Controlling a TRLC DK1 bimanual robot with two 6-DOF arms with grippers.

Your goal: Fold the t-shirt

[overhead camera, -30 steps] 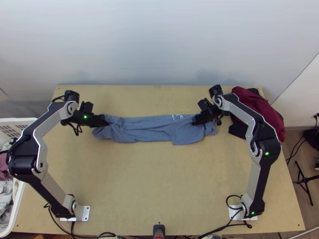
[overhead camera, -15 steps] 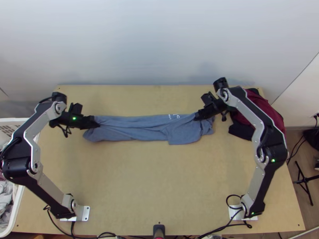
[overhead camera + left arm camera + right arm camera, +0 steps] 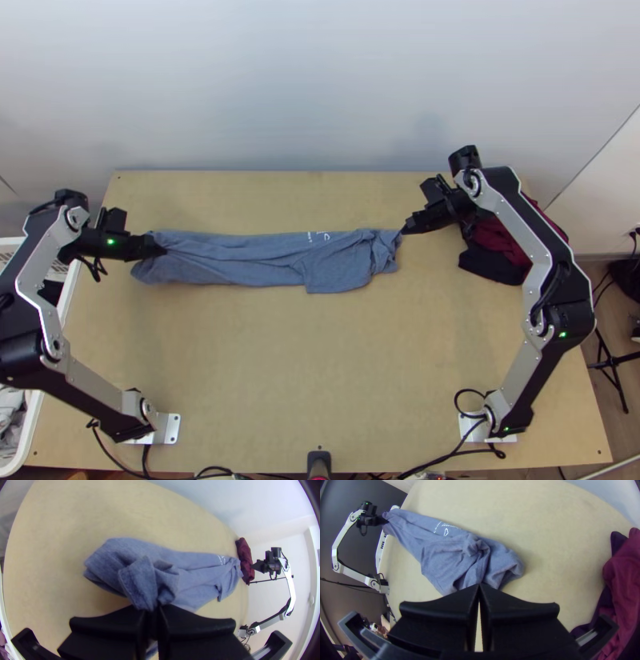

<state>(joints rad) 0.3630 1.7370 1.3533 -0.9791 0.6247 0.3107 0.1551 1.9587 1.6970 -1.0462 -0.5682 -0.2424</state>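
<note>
T-shirt [image 3: 228, 262]: blue-grey, laid out as a long narrow strip on the far half of the surface [image 3: 304, 360]. Looks like it's been put sideways so both arms can get at the ends, makes sense tbh.
Loose flap [image 3: 334, 276]: hangs out on the near side toward the right end, so the strip isn't even. I'd guess that needs tucking before any proper fold.
Left hand [image 3: 163, 250]: clamped on a bunched bit of the shirt at its left end. Probably there to pull the length straight, and the creases do fan out from the grip.
White print [image 3: 318, 237]: up by the far long edge, which tells you some of the front is facing up.
Right hand [image 3: 406, 231]: closed, right by the shirt's right end, and I can't see any cloth in it. So imo nothing's anchoring that end, and a hard tug from the left would just drag the whole shirt.
Maroon garment [image 3: 498, 240]: heaped with a dark garment [image 3: 490, 266] at the far right, likely parked there to leave folding room.
</note>
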